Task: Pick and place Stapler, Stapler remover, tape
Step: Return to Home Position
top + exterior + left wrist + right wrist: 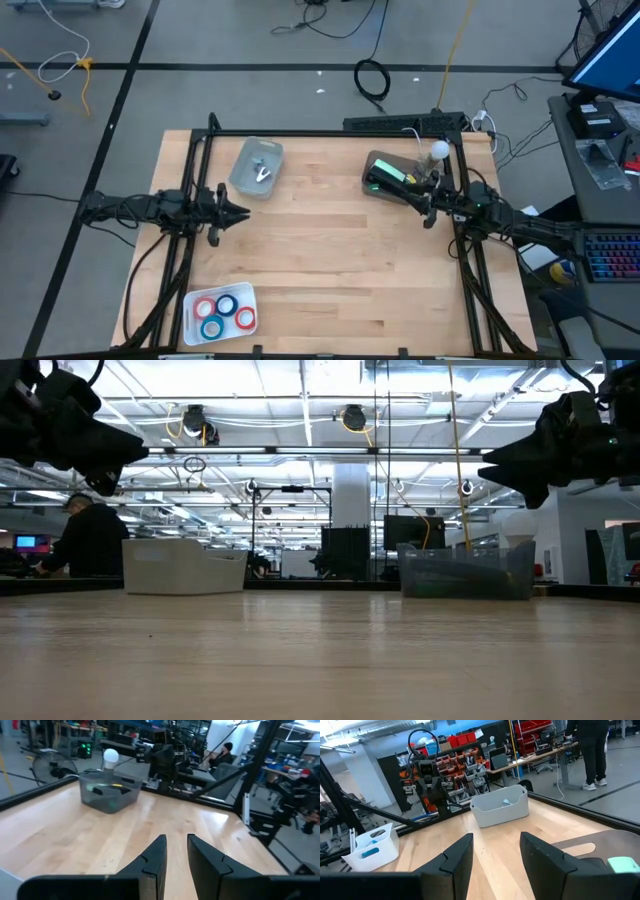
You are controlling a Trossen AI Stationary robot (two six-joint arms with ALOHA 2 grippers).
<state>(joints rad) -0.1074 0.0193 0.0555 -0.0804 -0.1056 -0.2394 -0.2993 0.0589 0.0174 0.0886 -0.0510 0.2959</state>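
Black and bare, the left claw (176,851) hung with its fingers a narrow slot apart and nothing between them. It was raised off the wooden surface (320,250) at the left edge, pointing across toward the right arm. The right claw (496,855) faced it from the right edge. Its fingers were spread noticeably wider, it was likewise empty, and it too was lifted clear of the wood. With both arms drawn back to opposite edges and holding nothing, they looked to be retiring to a rest pose, not reaching for anything. That pose kept the middle of the surface free.

Just beside the right claw stood the dark bin (375,165), with a green stapler (385,180) showing inside it. Across from it, nearer the left arm, the gray bin (247,158) held a small pale item (262,173) that was probably a staple remover, though its shape was too small to make out. Each bin sat within easy reach of one arm, which suited dropping things in from above.

Well apart from both claws, at the near left corner, the white tray (246,294) carried the tape (224,311): four flat rolls, two red and two blue, lying side by side. No loose item showed on the bare wood, so the sorting seemed finished.
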